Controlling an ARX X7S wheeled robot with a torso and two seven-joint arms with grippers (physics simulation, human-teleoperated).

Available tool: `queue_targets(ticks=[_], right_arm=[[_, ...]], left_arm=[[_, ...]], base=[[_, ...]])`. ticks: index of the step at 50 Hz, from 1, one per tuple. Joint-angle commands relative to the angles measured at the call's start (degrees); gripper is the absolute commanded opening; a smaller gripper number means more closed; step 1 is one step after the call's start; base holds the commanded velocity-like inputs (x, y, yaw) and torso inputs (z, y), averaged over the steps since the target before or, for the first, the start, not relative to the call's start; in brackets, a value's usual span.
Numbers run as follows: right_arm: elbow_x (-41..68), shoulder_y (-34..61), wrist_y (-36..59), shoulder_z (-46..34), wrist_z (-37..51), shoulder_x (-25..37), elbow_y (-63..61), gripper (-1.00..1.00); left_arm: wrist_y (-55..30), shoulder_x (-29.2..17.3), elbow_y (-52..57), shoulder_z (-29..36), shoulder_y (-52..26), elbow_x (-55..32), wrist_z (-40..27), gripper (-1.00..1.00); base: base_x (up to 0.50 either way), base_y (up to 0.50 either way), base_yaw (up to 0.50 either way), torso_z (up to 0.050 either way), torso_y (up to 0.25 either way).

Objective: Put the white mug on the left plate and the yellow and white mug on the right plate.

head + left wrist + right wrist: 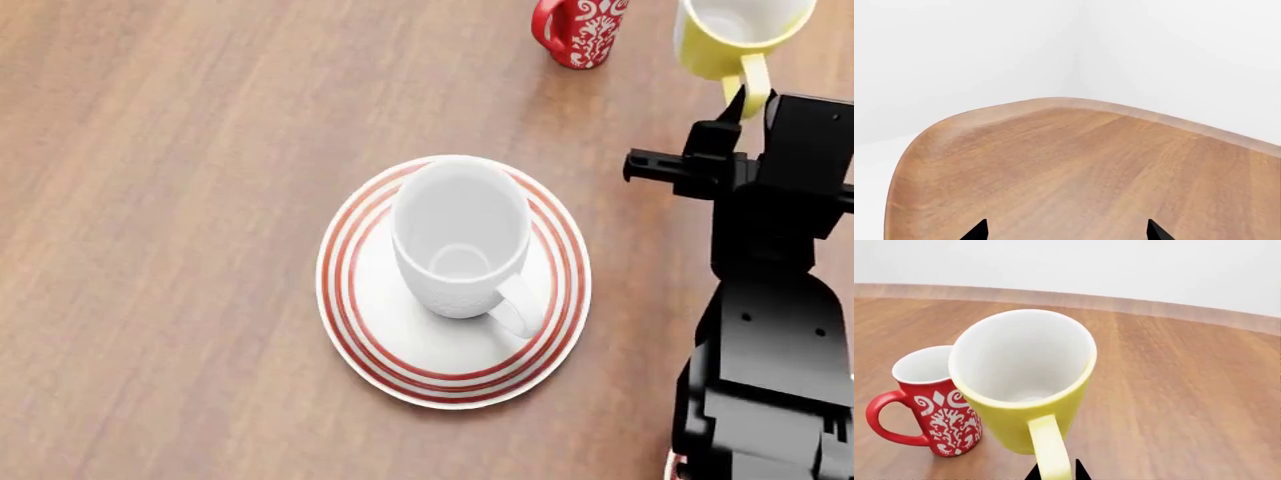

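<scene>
One mug placed, one still to go.

The large all-white ceramic mug stands upright on the round white plate with red rings, so the left half looks done. The tall yellow mug with a white inside is held tilted above the bare wooden tabletop, close beside a red mug with a white pattern. The right gripper has its tips narrow around the yellow handle. The left gripper hangs wide and empty over a rounded table corner. The second plate is barely in view; plain white walls stand behind.
</scene>
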Motion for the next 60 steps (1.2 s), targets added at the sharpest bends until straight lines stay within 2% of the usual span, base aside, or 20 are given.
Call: queue_targets(ticks=[1,6,9,13,17,34,60], right_arm=[[-0.5,-0.6,2.0,-0.3,0.4,0.1,-3.1,-1.0],[-0.4,-0.6,2.0,-0.3,0.4,0.2,-3.1,-1.0],[5.5,-10.2,8.5,1.2,-5.7,0.3,-18.8,-1.0],[6.8,-17.1,14.0,2.1,-5.8,1.8,-32.3,-1.0],[6.8,-20.2,18.0,2.3,-5.4,3.5,-39.6,-1.0],[9.0,-34.2,22.6,5.1,-5.2,5.5,-57.9,-1.0],[13.0,-58.2,17.6,16.5,-6.9,5.9,-72.4,-1.0]], left_arm=[[0.0,-0.1,0.0,0.1,0.0,-0.1,-0.1,1.0],[0.1,-0.2,0.0,0.1,0.0,-0.1,-0.2,1.0],[1.0,0.5,-0.7,-0.4,0.9,-0.1,-0.2,1.0],[0.6,0.4,1.0,0.6,1.6,1.1,-0.5,1.0],[-0.1,0.2,0.4,1.7,0.6,1.7,-0.4,1.0],[-0.4,-0.2,-0.2,1.6,0.2,1.2,-0.5,1.0],[-1.2,-0.6,-0.4,2.3,-0.8,1.4,-1.1,1.0]], base=[[0.0,0.0,0.0,0.0,0.0],[0.0,0.0,0.0,0.0,0.0],[0.0,0.0,0.0,0.0,0.0],[0.0,0.0,0.0,0.0,0.0],[0.0,0.0,0.0,0.0,0.0],[0.0,0.0,0.0,0.0,0.0],[0.0,0.0,0.0,0.0,0.001]])
